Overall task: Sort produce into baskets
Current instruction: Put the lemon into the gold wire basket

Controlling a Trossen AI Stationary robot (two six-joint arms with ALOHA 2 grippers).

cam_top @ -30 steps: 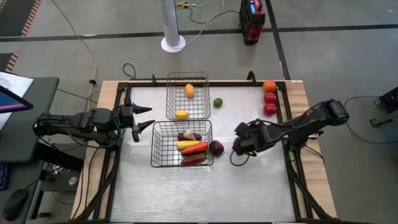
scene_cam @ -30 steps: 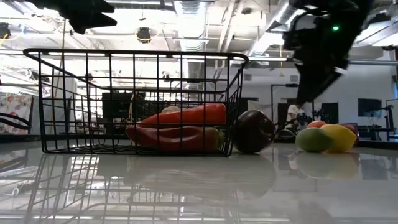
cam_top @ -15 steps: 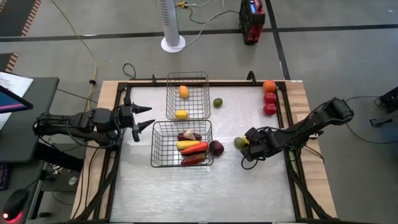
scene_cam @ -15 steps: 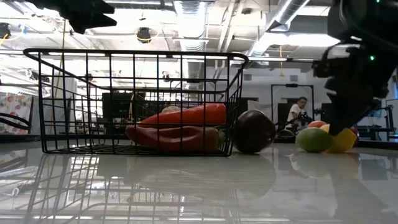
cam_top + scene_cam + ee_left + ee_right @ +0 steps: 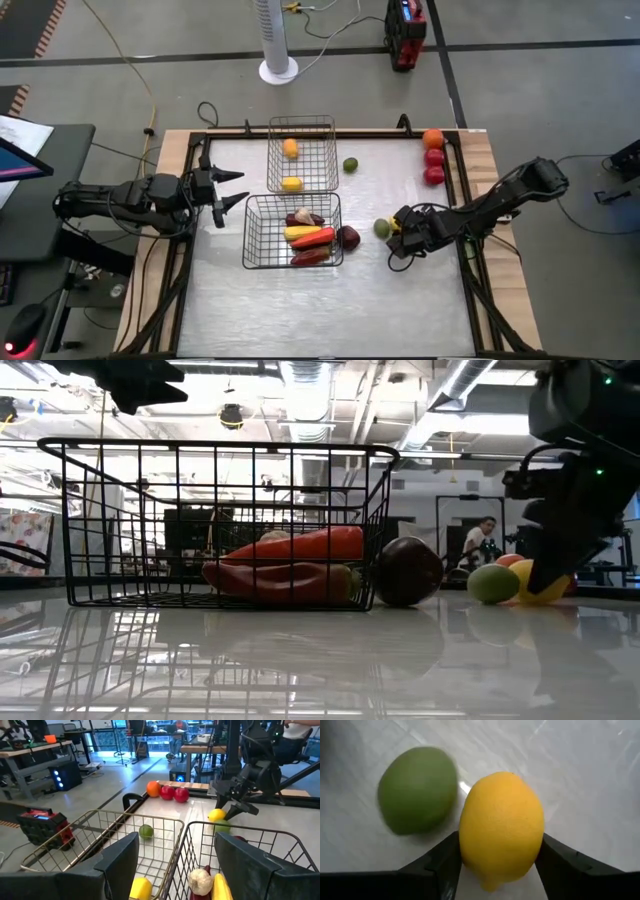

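The right gripper (image 5: 397,237) is low over the shiny white table (image 5: 330,310), right of the darker, wider wire basket (image 5: 262,240). In the right wrist view its two dark fingers (image 5: 445,865) press against both sides of a yellow lemon (image 5: 501,827), clamped on it. From table height the lemon (image 5: 540,580) sits at the surface under the gripper's dark body; whether it rests on the table or is just off it cannot be told. Just beside the lemon, on the side toward the wide basket, lies a round green fruit (image 5: 381,227), outside the fingers; the two look close enough to touch, though that is not certain.

Between that green fruit and the wide basket a round dark purple piece (image 5: 348,237) lies against the basket's right wall. Inside the basket are a long red pepper (image 5: 312,257), a long orange-red piece (image 5: 318,238), a yellow piece (image 5: 298,232) and a pale bulb with purple (image 5: 303,217).

The left gripper (image 5: 232,190) waits left of the baskets with its fingers spread apart, holding nothing.

Farther back stands the narrower silvery wire basket (image 5: 302,128), holding a yellow fruit (image 5: 291,183) and an orange one (image 5: 290,148). A second green fruit (image 5: 350,165) lies on the table right of it. At the far right edge, one orange fruit (image 5: 432,138) and two red ones (image 5: 434,167) sit in a row.
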